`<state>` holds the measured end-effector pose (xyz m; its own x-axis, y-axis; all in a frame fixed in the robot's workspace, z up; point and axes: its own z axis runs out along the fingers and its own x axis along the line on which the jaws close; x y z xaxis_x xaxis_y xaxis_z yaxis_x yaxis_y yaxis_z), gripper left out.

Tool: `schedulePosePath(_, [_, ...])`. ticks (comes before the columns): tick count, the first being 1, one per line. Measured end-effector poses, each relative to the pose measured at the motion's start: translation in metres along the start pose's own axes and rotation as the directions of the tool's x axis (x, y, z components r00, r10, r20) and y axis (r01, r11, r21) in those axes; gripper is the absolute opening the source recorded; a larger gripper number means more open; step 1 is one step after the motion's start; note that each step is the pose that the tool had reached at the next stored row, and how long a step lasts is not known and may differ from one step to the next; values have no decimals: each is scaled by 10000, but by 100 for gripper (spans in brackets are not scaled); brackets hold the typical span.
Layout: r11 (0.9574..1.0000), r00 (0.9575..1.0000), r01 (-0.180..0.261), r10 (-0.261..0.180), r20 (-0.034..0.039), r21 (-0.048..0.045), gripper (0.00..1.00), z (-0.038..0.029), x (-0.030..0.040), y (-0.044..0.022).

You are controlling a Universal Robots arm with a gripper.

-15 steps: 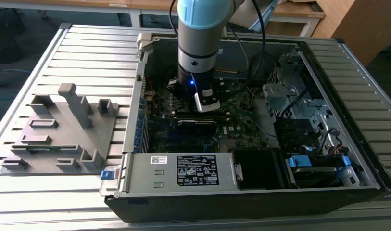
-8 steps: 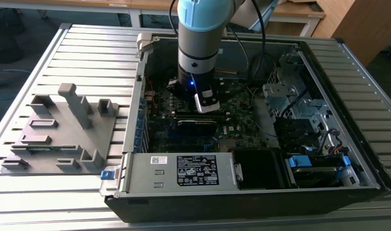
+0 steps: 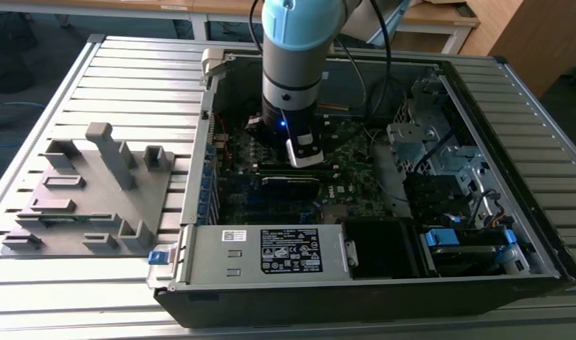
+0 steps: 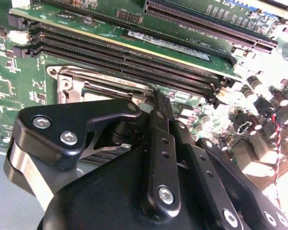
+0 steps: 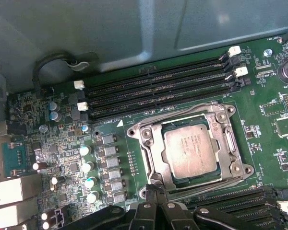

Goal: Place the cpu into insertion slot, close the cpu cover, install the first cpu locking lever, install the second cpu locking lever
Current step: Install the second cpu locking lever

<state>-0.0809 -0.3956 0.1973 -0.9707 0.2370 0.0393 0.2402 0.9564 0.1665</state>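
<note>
The gripper [image 5: 156, 194] hung low over the motherboard [image 5: 57, 143], fingers [image 4: 159, 108] pressed together, nothing between them, tips at the socket's edge. The cpu [image 5: 190, 152] sat in the insertion slot [image 5: 156, 179], the cpu cover [image 5: 229, 139] down around it. Print on the chip was unreadable

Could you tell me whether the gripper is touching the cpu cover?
Cannot tell. In the first wrist view the gripper meets the cpu cover's near edge, but neither contact nor gap shows plainly.
</note>
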Motion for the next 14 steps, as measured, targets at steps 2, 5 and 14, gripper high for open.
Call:
schedulePosePath(2, [10000, 10000, -1, 1, -1, -5, 10, 4, 4, -6])
schedulePosePath(5, [10000, 10000, -4, 4, -2, -21, 10, 12, 18, -12])
schedulePosePath(14, [10000, 10000, -8, 8, -8, -42, 10, 27, 69, -33])
